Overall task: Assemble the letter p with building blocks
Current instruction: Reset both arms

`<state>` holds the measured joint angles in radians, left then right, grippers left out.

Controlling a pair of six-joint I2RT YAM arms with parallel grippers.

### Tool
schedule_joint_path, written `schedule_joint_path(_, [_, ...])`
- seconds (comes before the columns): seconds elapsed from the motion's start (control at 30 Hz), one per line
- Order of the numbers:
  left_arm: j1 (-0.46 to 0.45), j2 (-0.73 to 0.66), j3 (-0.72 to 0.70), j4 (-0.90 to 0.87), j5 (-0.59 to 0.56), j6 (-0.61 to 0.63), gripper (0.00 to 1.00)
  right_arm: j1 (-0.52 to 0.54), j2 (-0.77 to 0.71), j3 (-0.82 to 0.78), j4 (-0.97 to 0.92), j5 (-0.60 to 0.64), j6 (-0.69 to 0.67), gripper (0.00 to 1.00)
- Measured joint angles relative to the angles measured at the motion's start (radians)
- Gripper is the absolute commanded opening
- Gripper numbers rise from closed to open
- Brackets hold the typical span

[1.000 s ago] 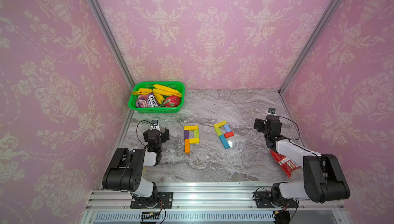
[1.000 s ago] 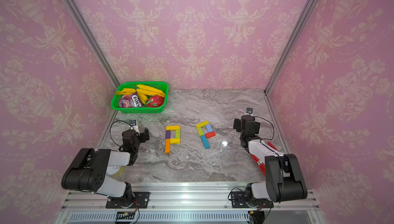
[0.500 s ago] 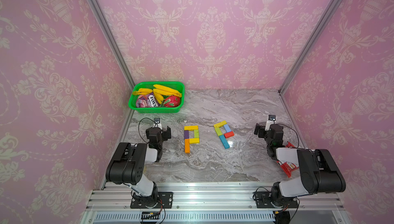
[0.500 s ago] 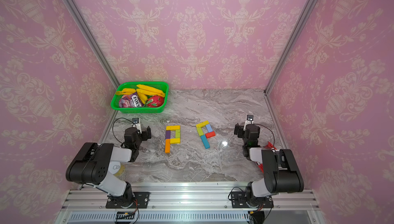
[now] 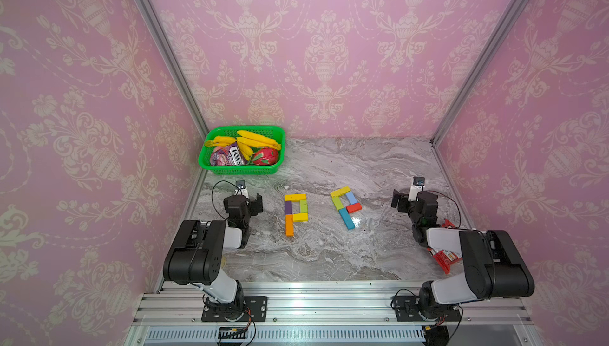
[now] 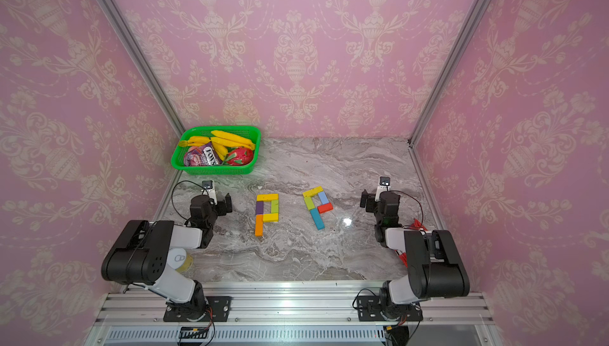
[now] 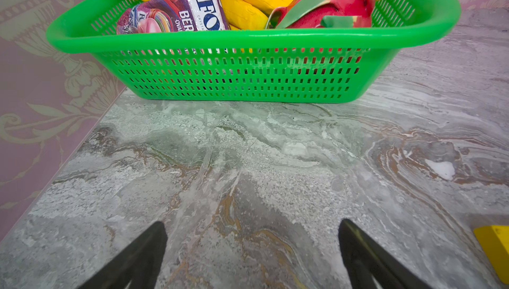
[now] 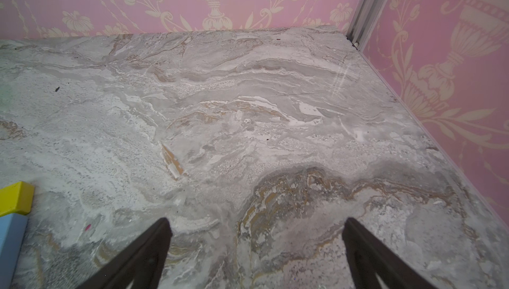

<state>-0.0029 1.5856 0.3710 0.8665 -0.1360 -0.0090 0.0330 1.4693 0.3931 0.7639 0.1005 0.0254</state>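
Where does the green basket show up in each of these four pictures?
In a top view: basket in the far left corner of the table.
In a top view: basket in that same far left corner.
Left wrist: close up, straight ahead of the open left claw.
Right wrist: not in it.
Shared landmark: the marble table, seen in all four.

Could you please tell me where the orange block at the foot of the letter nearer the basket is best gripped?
Grip the flat orange rectangular block across its narrow width, on its near half, coming straight down. It lies flat on the grey marble table, and its far end meets the purple block and a yellow block, so only on the near half are both long sides clear.
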Motion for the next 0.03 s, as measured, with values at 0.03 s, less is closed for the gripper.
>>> schedule_joint_path(0.03, [0.000,0.000,0.000,0.000,0.000,0.000,0.99,0.000,0.000,0.000,0.000,0.000,0.000,1.00])
